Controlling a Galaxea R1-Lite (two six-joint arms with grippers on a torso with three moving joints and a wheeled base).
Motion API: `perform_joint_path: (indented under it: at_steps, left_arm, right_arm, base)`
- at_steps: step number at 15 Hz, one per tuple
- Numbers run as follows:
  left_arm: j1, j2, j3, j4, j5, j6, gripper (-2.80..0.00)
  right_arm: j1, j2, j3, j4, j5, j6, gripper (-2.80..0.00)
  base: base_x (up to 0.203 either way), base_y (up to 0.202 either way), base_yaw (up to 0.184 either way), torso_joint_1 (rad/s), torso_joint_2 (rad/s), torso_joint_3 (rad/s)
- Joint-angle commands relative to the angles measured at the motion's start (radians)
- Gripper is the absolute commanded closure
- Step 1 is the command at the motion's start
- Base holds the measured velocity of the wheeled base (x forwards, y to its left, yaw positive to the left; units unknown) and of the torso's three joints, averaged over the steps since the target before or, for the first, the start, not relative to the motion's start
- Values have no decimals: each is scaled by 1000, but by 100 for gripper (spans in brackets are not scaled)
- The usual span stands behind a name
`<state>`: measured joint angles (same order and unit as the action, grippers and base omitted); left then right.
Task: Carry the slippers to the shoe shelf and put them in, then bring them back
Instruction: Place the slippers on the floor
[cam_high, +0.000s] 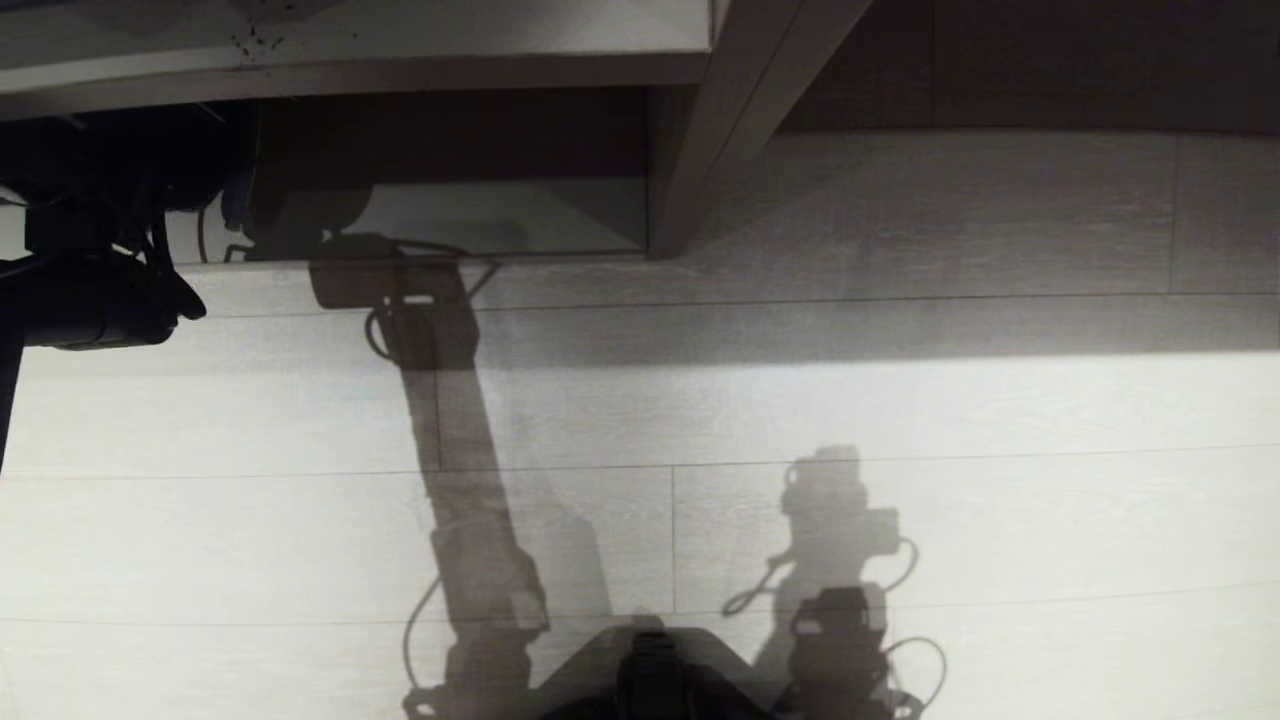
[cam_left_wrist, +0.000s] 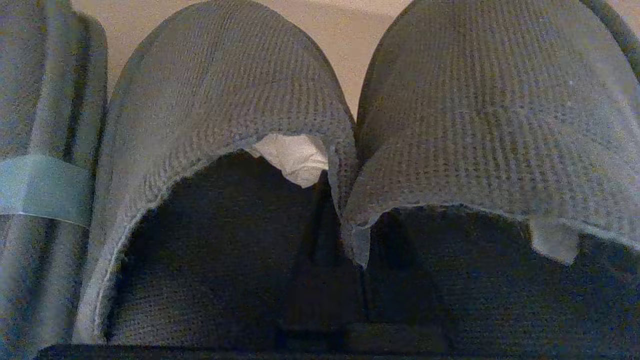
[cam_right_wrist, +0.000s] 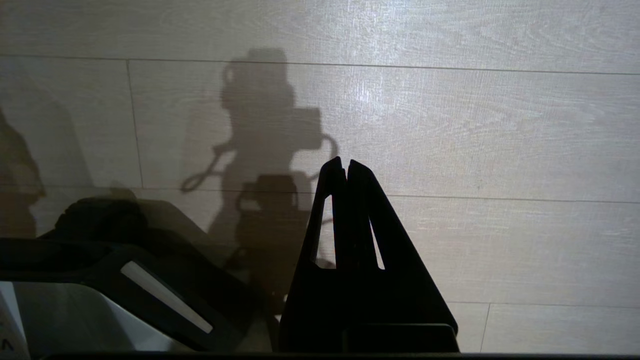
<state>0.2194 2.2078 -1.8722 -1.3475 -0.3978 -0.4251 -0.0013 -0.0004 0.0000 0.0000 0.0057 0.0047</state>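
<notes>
The two charcoal fabric slippers (cam_left_wrist: 225, 100) lie side by side and fill the left wrist view, toes pointing away, with the second slipper (cam_left_wrist: 500, 110) touching the first. My left gripper (cam_left_wrist: 356, 260) is shut on their inner walls, one dark finger (cam_left_wrist: 315, 250) inside each opening. White paper (cam_left_wrist: 295, 157) shows inside one slipper. In the head view the left arm (cam_high: 90, 300) is a dark mass at the left edge, in front of the shoe shelf (cam_high: 500, 220) with its pale base board; the slippers cannot be made out there. My right gripper (cam_right_wrist: 346, 165) hangs shut above the floor, holding nothing.
A grey upright panel (cam_high: 720, 130) closes the shelf's right side. Pale wood-grain floor (cam_high: 900, 420) spreads in front, crossed by the arms' shadows. A grey ribbed object with a pale band (cam_left_wrist: 45, 190) sits right beside one slipper. The robot's base (cam_high: 655, 670) shows at the bottom.
</notes>
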Motion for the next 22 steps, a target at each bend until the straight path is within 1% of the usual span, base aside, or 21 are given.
perform_joint_path:
  at_steps: [1, 2, 4, 7, 9, 11, 14, 15, 16, 18, 20, 21, 22]
  left_arm:
    - [2, -35, 23, 7, -1, -1, 0]
    - [2, -38, 26, 11, -1, 0, 0]
    - [5, -86, 96, 33, -7, 6, 0]
    - [13, -181, 177, 95, -19, 9, 0]
    - [14, -218, 224, 112, -23, 17, 0]
    - [14, -314, 335, 133, -38, 41, 0]
    - [15, -438, 469, 212, -100, 93, 0]
    - [16, -472, 506, 249, -135, 121, 0]
    - [17, -499, 532, 290, -154, 147, 0]
    - [17, -529, 564, 336, -165, 178, 0]
    - [17, -595, 622, 417, -173, 245, 0]
    - [17, -620, 649, 458, -193, 278, 0]
    - [18, -645, 671, 476, -205, 298, 0]
  right_arm:
    - [0, -1, 0, 0, 0, 0, 0]
    - [0, -1, 0, 0, 0, 0, 0]
    - [0, -1, 0, 0, 0, 0, 0]
    - [0, -1, 0, 0, 0, 0, 0]
    - [0, -1, 0, 0, 0, 0, 0]
    - [1, -1, 0, 0, 0, 0, 0]
    - [0, -1, 0, 0, 0, 0, 0]
    - [0, -1, 0, 0, 0, 0, 0]
    - [1, -1, 0, 0, 0, 0, 0]
    - [0, -1, 0, 0, 0, 0, 0]
    - [0, -1, 0, 0, 0, 0, 0]
    - [0, -1, 0, 0, 0, 0, 0]
    - [0, -1, 0, 0, 0, 0, 0]
  base:
    - [0, 0, 0, 0, 0, 0]
    - [0, 0, 0, 0, 0, 0]
    - [0, 0, 0, 0, 0, 0]
    - [0, 0, 0, 0, 0, 0]
    - [0, 0, 0, 0, 0, 0]
    - [0, 0, 0, 0, 0, 0]
    - [0, 0, 0, 0, 0, 0]
    - [0, 0, 0, 0, 0, 0]
    - [0, 0, 0, 0, 0, 0]
    - [0, 0, 0, 0, 0, 0]
    - [0, 0, 0, 0, 0, 0]
    - [0, 0, 0, 0, 0, 0]
    - [0, 0, 0, 0, 0, 0]
